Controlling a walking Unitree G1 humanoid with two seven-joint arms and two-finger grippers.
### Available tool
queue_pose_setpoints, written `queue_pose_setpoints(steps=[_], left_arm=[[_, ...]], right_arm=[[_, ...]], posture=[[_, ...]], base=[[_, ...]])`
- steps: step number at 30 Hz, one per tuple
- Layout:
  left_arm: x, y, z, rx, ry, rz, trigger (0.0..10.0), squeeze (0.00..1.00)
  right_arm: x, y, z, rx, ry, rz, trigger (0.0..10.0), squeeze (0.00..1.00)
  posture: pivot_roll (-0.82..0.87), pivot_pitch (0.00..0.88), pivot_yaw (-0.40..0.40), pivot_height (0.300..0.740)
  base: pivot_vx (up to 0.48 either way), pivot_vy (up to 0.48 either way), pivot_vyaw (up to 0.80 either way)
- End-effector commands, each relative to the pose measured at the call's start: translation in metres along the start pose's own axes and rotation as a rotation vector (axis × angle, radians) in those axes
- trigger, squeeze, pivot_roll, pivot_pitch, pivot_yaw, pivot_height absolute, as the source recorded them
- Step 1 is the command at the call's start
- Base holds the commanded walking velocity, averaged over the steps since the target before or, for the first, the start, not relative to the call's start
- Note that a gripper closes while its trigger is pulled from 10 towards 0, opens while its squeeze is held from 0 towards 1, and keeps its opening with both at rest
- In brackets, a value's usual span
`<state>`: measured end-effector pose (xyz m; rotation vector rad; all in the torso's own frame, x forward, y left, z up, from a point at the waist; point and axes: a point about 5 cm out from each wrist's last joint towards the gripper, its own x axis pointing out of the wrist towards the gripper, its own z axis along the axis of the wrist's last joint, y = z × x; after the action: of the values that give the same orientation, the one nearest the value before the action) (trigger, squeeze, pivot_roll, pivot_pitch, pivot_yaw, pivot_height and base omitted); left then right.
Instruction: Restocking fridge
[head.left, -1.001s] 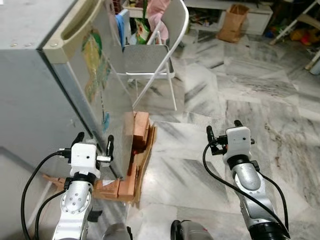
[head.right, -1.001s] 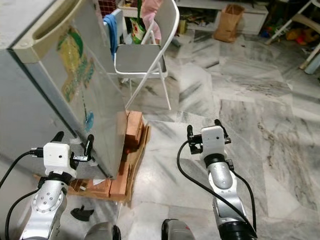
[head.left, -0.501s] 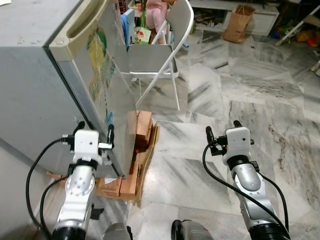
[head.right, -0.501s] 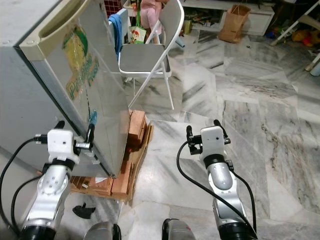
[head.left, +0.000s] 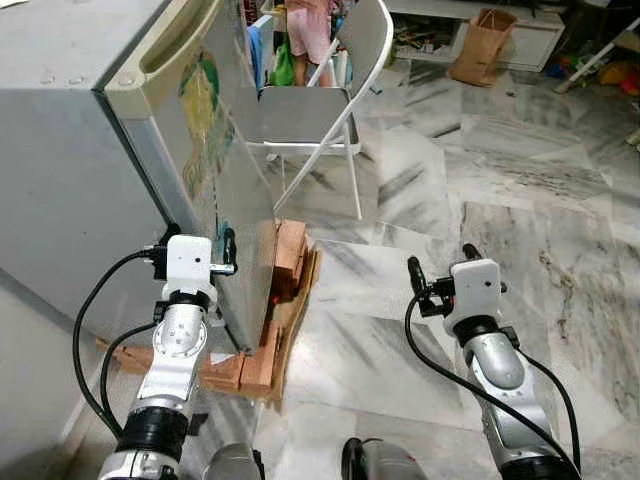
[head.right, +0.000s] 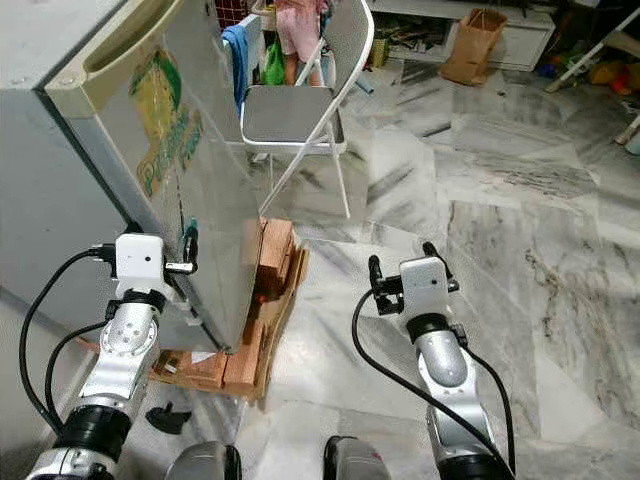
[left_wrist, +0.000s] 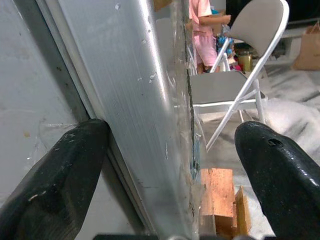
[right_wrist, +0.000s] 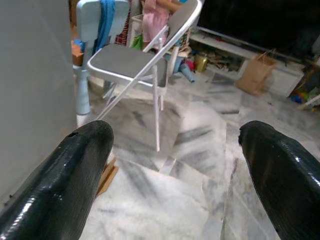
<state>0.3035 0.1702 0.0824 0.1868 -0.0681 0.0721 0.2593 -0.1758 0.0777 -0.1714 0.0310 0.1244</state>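
Note:
A grey fridge (head.left: 70, 150) stands at the left on bricks and boards (head.left: 285, 255). Its silver door (head.left: 240, 190) carries stickers and a beige handle strip along the top. My left gripper (head.left: 201, 236) is open low on the door, straddling its edge. In the left wrist view one finger (left_wrist: 55, 175) lies at the seam against the fridge's side. The other finger (left_wrist: 280, 170) stands off in front of the door face. My right gripper (head.left: 440, 258) is open with nothing in it, held over the marble floor (head.left: 520, 200).
A folding chair (head.left: 320, 100) stands just beyond the fridge door, with a person in pink (head.left: 310, 20) behind it. A brown paper bag (head.left: 478, 45) and a low shelf lie at the back. Open marble floor spreads to the right.
The view has stayed about the same. My left gripper has reached forward and higher along the door's edge. The right gripper has stayed about where it was.

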Motion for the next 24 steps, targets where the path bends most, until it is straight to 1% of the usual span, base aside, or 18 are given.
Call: queue_pose_setpoints(steps=[1, 2, 3, 4, 5, 6, 9, 12, 13, 15, 16, 17, 18, 20, 21, 22, 24], left_arm=[[0.004, 0.002, 0.002, 0.003, -0.004, -0.004, 10.0, 0.0], [0.006, -0.001, 0.004, 0.018, -0.024, -0.028, 10.0, 0.0], [0.006, -0.009, 0.009, 0.057, -0.062, -0.082, 10.0, 0.0], [0.007, -0.02, 0.014, 0.072, -0.091, -0.137, 10.0, 0.0], [0.005, -0.046, 0.024, 0.058, -0.127, -0.238, 10.0, 0.0], [0.004, -0.059, 0.028, 0.047, -0.143, -0.29, 10.0, 0.0], [0.002, -0.083, 0.037, 0.026, -0.176, -0.391, 10.0, 0.0], [-0.002, -0.119, 0.051, -0.036, -0.205, -0.541, 10.0, 0.0], [-0.006, -0.14, 0.063, -0.095, -0.224, -0.625, 10.0, 0.0], [-0.013, -0.16, 0.08, -0.132, -0.282, -0.733, 10.0, 0.0], [-0.017, -0.168, 0.086, -0.132, -0.312, -0.77, 10.0, 0.0], [-0.018, -0.176, 0.093, -0.122, -0.343, -0.781, 10.0, 0.0], [-0.018, -0.176, 0.093, -0.122, -0.343, -0.781, 10.0, 0.0], [-0.01, -0.172, 0.091, -0.115, -0.325, -0.718, 10.0, 0.0], [-0.003, -0.162, 0.087, -0.11, -0.308, -0.665, 10.0, 0.0], [0.0, -0.158, 0.087, -0.111, -0.306, -0.652, 10.0, 0.0], [0.005, -0.146, 0.083, -0.124, -0.288, -0.61, 10.0, 0.0]], right_arm=[[-0.001, 0.001, 0.002, 0.037, -0.002, 0.021, 10.0, 0.0], [-0.002, 0.003, 0.002, 0.06, -0.003, 0.037, 10.0, 0.0], [-0.004, 0.003, 0.002, 0.069, 0.002, 0.04, 10.0, 0.0], [-0.007, 0.003, 0.001, 0.082, 0.015, 0.056, 10.0, 0.0], [-0.018, 0.005, -0.002, 0.092, 0.051, 0.104, 10.0, 0.0], [-0.025, 0.006, -0.005, 0.097, 0.071, 0.134, 10.0, 0.0], [-0.039, 0.004, -0.01, 0.096, 0.102, 0.17, 10.0, 0.0], [-0.052, -0.003, -0.017, 0.081, 0.129, 0.173, 10.0, 0.0], [-0.056, -0.005, -0.02, 0.068, 0.136, 0.175, 10.0, 0.0], [-0.058, -0.007, -0.021, 0.059, 0.132, 0.166, 10.0, 0.0], [-0.06, -0.011, -0.024, 0.059, 0.134, 0.16, 10.0, 0.0], [-0.066, -0.027, -0.031, 0.059, 0.14, 0.155, 10.0, 0.0], [-0.066, -0.027, -0.031, 0.059, 0.14, 0.155, 10.0, 0.0], [-0.073, -0.043, -0.04, 0.055, 0.155, 0.156, 10.0, 0.0], [-0.08, -0.054, -0.049, 0.057, 0.176, 0.152, 10.0, 0.0], [-0.083, -0.057, -0.052, 0.058, 0.183, 0.15, 10.0, 0.0], [-0.092, -0.073, -0.062, 0.062, 0.207, 0.129, 10.0, 0.0]], posture=[[0.05, 0.113, -0.027, 0.74], [0.05, 0.112, -0.027, 0.74], [0.05, 0.109, -0.03, 0.74], [0.06, 0.107, -0.03, 0.74], [0.06, 0.105, -0.028, 0.74], [0.05, 0.104, -0.026, 0.74], [0.05, 0.103, -0.023, 0.74], [0.03, 0.098, -0.017, 0.74], [0.03, 0.096, -0.013, 0.74], [0.02, 0.093, -0.012, 0.74], [0.02, 0.087, -0.008, 0.74], [0.02, 0.082, -0.002, 0.74], [0.02, 0.082, -0.002, 0.74], [0.02, 0.078, 0.003, 0.74], [0.02, 0.079, 0.007, 0.74], [0.02, 0.079, 0.007, 0.74], [0.03, 0.081, 0.008, 0.74]], base=[[0.0, 0.0, 0.0], [0.0, 0.0, 0.0], [0.0, 0.0, 0.0], [0.0, 0.0, 0.0], [0.0, 0.0, 0.0], [0.0, 0.0, 0.0], [0.0, 0.0, 0.0], [0.0, 0.0, 0.0], [0.0, 0.0, 0.0], [0.0, 0.0, 0.0], [0.0, 0.0, 0.0], [0.0, 0.0, 0.0], [0.0, 0.0, 0.0], [0.0, 0.0, 0.0], [0.0, 0.0, 0.0], [0.0, 0.0, 0.0], [0.0, 0.0, 0.0]])
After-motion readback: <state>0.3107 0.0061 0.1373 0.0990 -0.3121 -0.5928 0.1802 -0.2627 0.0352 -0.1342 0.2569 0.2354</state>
